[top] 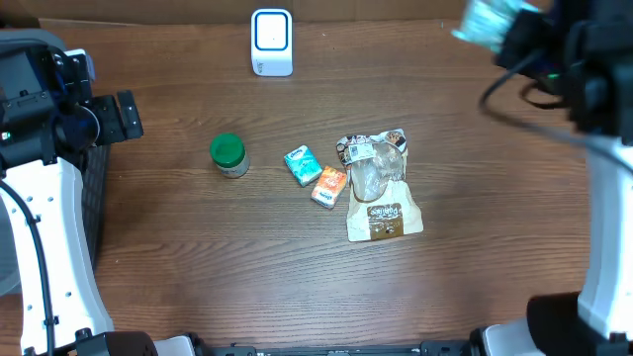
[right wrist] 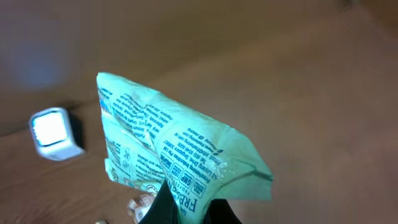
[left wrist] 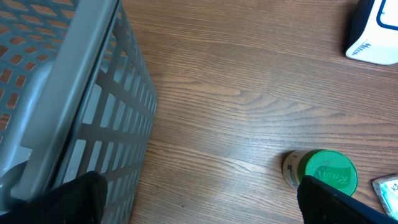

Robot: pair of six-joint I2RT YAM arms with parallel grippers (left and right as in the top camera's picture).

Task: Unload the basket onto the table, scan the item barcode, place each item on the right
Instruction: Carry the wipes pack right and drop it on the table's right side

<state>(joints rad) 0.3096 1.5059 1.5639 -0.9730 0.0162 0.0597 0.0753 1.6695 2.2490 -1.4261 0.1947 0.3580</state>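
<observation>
At the far left of the overhead view you have a grey mesh basket [top: 94, 188] hard against the left arm; in the left wrist view its wall fills the left third of the frame. Your left end effector [top: 119, 114] sits at the upper left, jaws spread wide and holding nothing. Right of it comes a broad stretch of bare bench [top: 198, 257], then a green-lidded jar [top: 228, 153] standing upright left of centre. The white scanner [top: 271, 42] stands alone at the top edge, above and right of the jar, with open wood on both sides. Near centre a teal packet [top: 301, 164] and an orange packet [top: 329, 186] lie side by side, both slanted. Just right of them a brown bag [top: 379, 188] lies flat, its long axis running up and down the frame. The whole lower band of the bench is open. In the upper right corner your right end effector [top: 524, 40] is clamped on the pale green pouch [top: 487, 20], well right of the scanner and blurred there. In the right wrist view the pouch is pinched at its lower edge, its long axis runs from upper left to lower right, and its printed side faces the camera
</observation>
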